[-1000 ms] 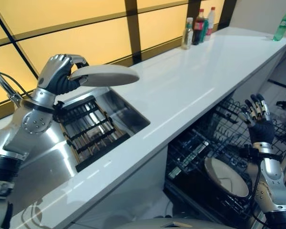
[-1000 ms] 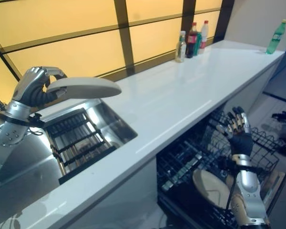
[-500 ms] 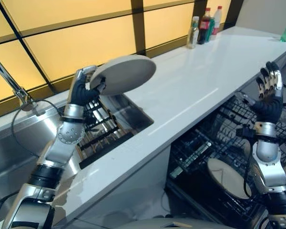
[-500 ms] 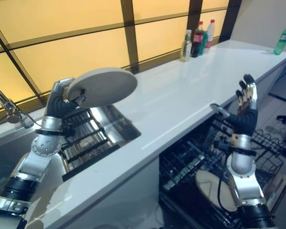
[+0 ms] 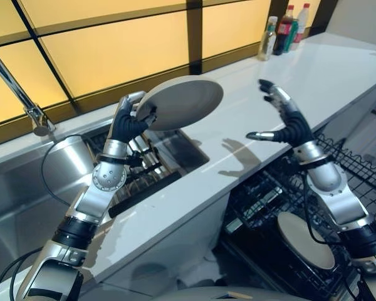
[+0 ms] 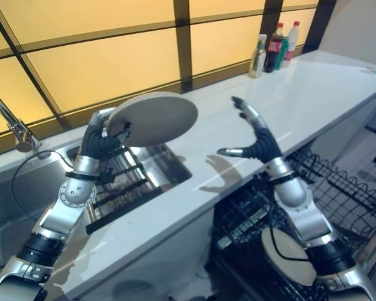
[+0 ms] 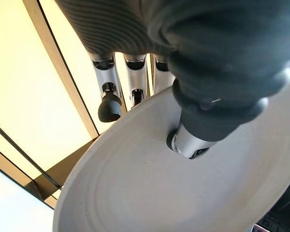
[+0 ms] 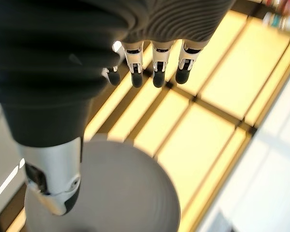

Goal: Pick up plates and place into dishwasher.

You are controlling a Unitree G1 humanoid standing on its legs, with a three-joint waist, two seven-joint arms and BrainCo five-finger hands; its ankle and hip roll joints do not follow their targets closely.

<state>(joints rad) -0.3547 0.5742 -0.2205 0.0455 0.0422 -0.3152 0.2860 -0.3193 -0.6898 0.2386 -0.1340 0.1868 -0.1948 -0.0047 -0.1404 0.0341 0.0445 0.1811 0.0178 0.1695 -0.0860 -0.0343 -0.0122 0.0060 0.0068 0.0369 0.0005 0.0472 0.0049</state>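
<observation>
Gripping a grey plate (image 5: 178, 102) by its rim, the left hand (image 5: 126, 120) holds it tilted in the air above the sink (image 5: 175, 150), fingers curled behind the edge and thumb pressed on the face, as the left wrist view shows. The right hand (image 5: 283, 119) is raised over the white counter (image 5: 263, 94), facing the plate, fingers spread and holding nothing. Below it the dishwasher rack (image 5: 338, 182) stands pulled out with a second plate (image 5: 304, 239) already lying in it. Judged from its look, the plate is stiff, smooth glazed ware, likely fairly heavy, slippery against metal fingers and apt to chip or break if dropped; a hand-over looks to be in hand, and the best hold for the right hand would be the free rim opposite the left.
</observation>
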